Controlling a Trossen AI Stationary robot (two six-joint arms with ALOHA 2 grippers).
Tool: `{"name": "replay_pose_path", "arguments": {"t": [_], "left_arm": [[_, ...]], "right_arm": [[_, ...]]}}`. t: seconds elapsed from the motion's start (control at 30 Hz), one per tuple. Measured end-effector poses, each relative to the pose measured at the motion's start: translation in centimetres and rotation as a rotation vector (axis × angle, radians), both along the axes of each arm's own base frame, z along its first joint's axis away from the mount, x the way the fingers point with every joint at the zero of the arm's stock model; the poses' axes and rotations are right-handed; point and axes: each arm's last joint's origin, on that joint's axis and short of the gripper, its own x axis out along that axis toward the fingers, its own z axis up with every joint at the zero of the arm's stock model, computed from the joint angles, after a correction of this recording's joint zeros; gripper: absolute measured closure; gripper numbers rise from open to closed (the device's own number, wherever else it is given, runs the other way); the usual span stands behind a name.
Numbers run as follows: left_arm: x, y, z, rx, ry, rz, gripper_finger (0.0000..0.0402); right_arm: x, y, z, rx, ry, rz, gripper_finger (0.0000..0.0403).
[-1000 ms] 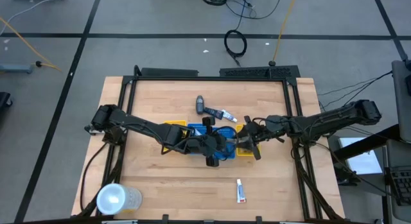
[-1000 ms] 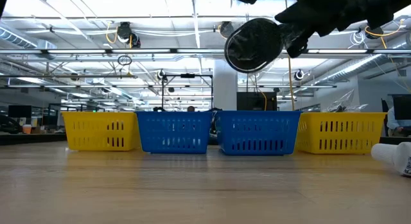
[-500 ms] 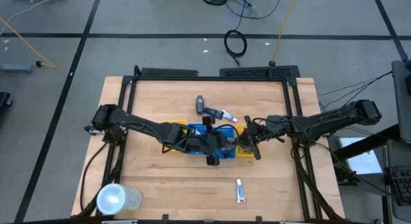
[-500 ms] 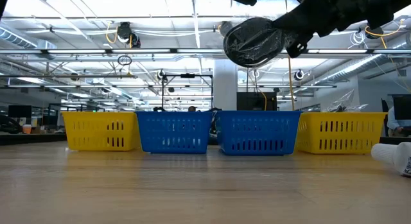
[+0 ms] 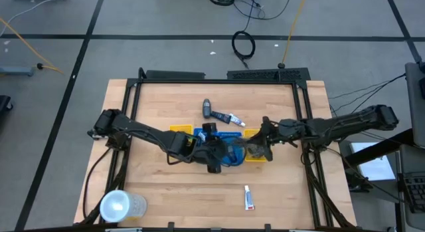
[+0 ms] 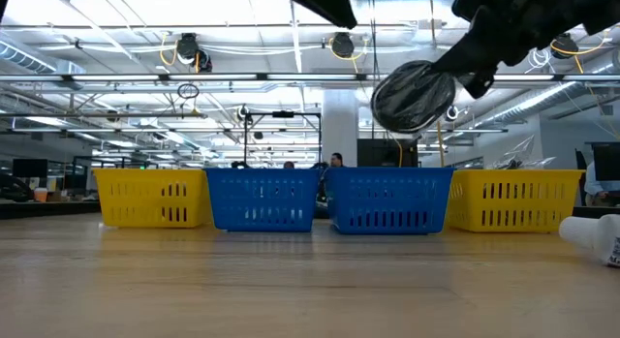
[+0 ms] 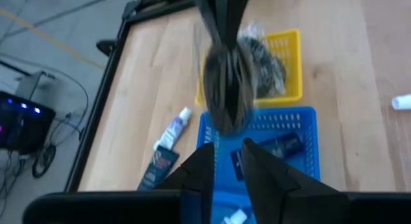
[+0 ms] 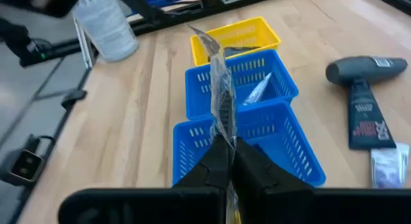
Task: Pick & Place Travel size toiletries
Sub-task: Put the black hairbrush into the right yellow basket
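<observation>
Looking down from the high view, both arms meet over the row of trays (image 5: 222, 152) at the table's (image 5: 166, 99) middle. The right gripper (image 5: 255, 148) sits above the yellow tray at the row's right end, clenched on a dark puff (image 5: 254, 146). The left gripper (image 5: 216, 162) hangs over the blue trays; its fingers cannot be told from here. A dark tube (image 5: 208, 110) and a white tube (image 5: 232, 118) lie just beyond the trays, toward the far edge. Another white tube (image 5: 249, 197) lies near the front edge, and a cup (image 5: 118, 207) lies at the front left corner.

At table height, the puff (image 6: 414, 95) hangs in the air above the line of yellow and blue trays (image 6: 387, 198).

From the left wrist, the left fingers (image 7: 202, 176) stand slightly apart, grasping nothing, above a blue tray (image 7: 282, 131).

From the right wrist, the right fingers (image 8: 221, 161) pinch the puff's clear wrapper (image 8: 218, 95) above the trays.
</observation>
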Motion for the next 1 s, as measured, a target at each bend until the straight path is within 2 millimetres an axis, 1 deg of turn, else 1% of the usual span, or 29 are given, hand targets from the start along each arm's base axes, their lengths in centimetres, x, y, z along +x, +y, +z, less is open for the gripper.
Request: {"name": "replay_pose_path", "arguments": {"t": [0.17, 0.37, 0.47, 0.67, 0.83, 1.0], "left_arm": [[-0.5, 0.0, -0.4, -0.006, 0.050, 0.021, 0.0324], [-0.7, -0.4, -0.5, -0.012, 0.057, 0.022, 0.0325], [-0.8, -0.6, -0.5, -0.005, 0.061, 0.008, 0.0325], [-1.0, -1.1, -0.5, -0.004, 0.070, -0.001, 0.0325], [-1.0, -1.6, -1.0, -0.028, 0.089, -0.018, 0.0325], [-0.8, -1.8, -2.6, -0.040, 0.125, -0.037, 0.0325]], "right_arm": [[-1.9, -0.5, 0.6, 0.068, 0.020, -0.113, 0.0402], [-3.7, -0.7, 0.2, 0.169, 0.115, -0.207, 0.0403], [-4.3, -0.8, 0.0, 0.201, 0.152, -0.233, 0.0403], [-4.9, -0.9, 0.0, 0.243, 0.169, -0.264, 0.0403], [-5.6, -1.0, -0.4, 0.276, 0.226, -0.308, 0.0403], [-5.7, -1.0, -0.5, 0.288, 0.231, -0.334, 0.0403]]}}
